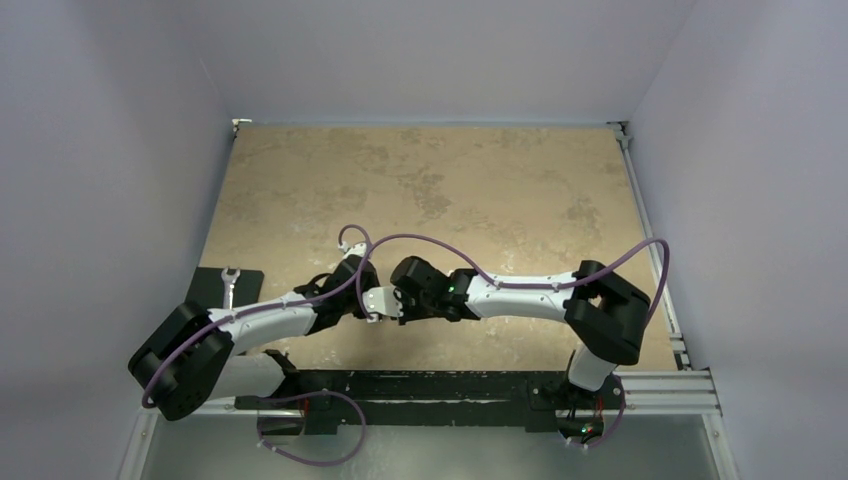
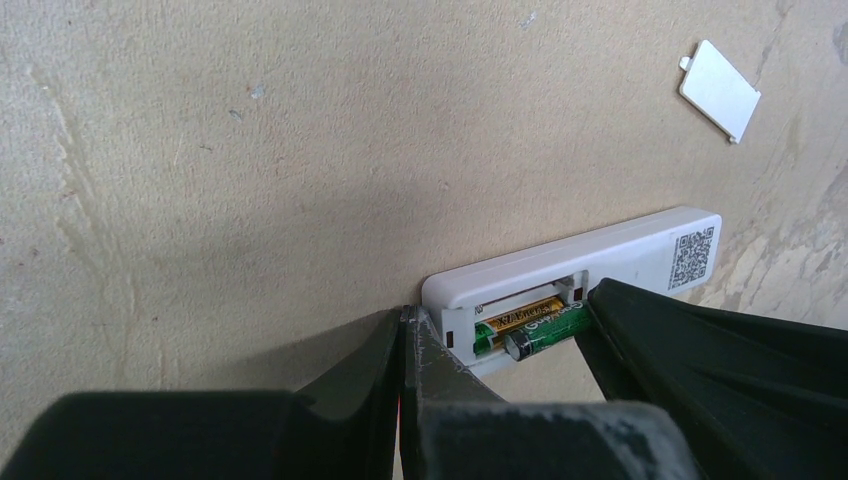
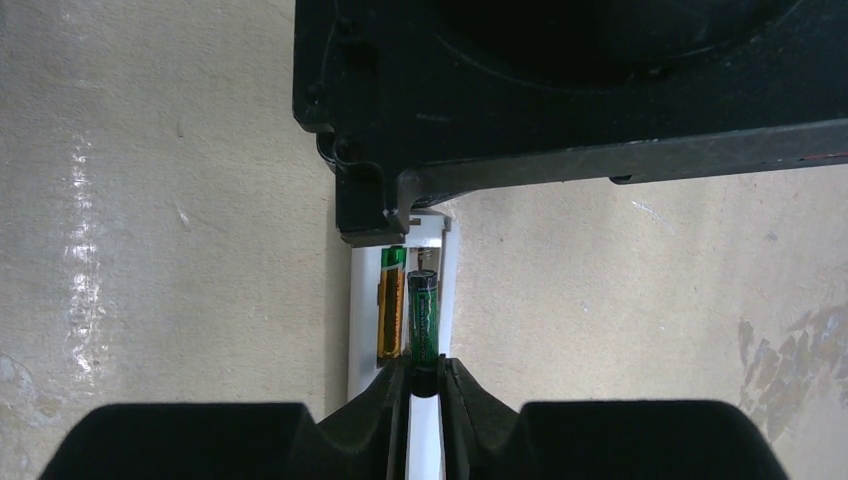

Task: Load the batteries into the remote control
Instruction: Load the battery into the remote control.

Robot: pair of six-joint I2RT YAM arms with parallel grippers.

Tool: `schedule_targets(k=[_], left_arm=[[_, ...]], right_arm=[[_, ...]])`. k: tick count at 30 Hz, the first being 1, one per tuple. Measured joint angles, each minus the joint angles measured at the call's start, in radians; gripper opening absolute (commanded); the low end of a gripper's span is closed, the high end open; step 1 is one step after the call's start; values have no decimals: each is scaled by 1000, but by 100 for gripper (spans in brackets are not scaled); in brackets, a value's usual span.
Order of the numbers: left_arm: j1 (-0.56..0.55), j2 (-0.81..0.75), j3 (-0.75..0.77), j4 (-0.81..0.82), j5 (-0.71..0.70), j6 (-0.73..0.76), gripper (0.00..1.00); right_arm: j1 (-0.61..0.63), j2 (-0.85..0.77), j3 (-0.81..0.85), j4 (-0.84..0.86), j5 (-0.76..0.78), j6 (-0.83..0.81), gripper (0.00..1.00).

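The remote control (image 2: 640, 245) lies back-up on the table (image 2: 250, 150), its compartment open. A gold battery (image 2: 520, 316) sits in the near slot. Beside it, a green battery (image 3: 423, 315) rests tilted over the far slot, its end pinched in my right gripper (image 3: 425, 385). My left gripper (image 2: 403, 335) has its jaws pressed almost together, tips against the remote's end. The loose cover (image 2: 720, 90) lies well apart.

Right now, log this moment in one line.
remote: back up, compartment open | gold battery: seated | green battery: tilted, unseated, in right gripper | left gripper: shut at remote's end | cover: off, on table
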Motion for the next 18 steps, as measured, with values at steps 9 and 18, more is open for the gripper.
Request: schedule_targets(k=[9,18], left_arm=[[1,4,0,8,1,0,0],[1,5,0,10,1,0,0]], right_arm=[[-5,0,0,0,-1,0,27],[-5,-1,-2,0,-1,6,29]])
